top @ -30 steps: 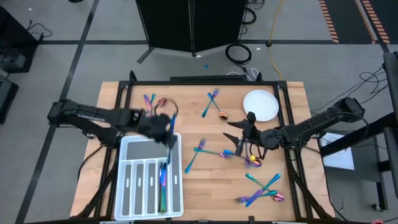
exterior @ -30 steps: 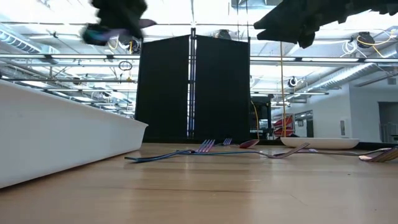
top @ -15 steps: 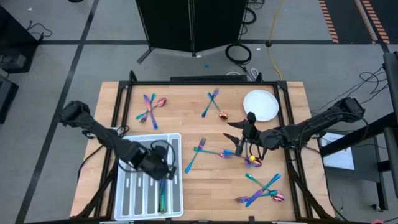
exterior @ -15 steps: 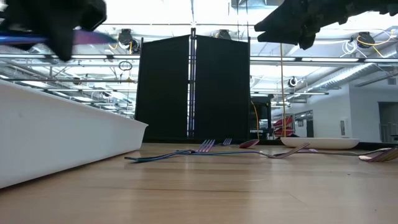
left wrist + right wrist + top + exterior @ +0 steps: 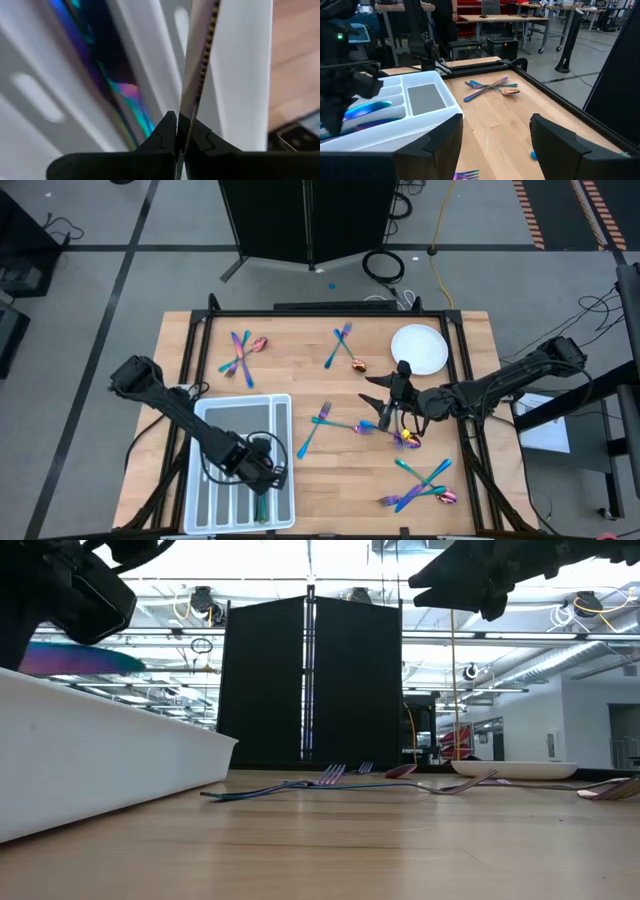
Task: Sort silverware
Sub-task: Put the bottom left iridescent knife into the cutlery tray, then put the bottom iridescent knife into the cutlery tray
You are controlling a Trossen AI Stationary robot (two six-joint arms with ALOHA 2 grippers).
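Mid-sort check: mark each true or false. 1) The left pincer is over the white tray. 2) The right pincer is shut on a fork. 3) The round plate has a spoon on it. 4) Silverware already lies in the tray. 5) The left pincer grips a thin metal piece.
1) True: the left pincer is over the white tray.
2) False: the right pincer hangs open, holding nothing.
3) False: the round plate is bare.
4) True: iridescent pieces lie in one long slot.
5) True: its fingers are shut on a slim metal piece.
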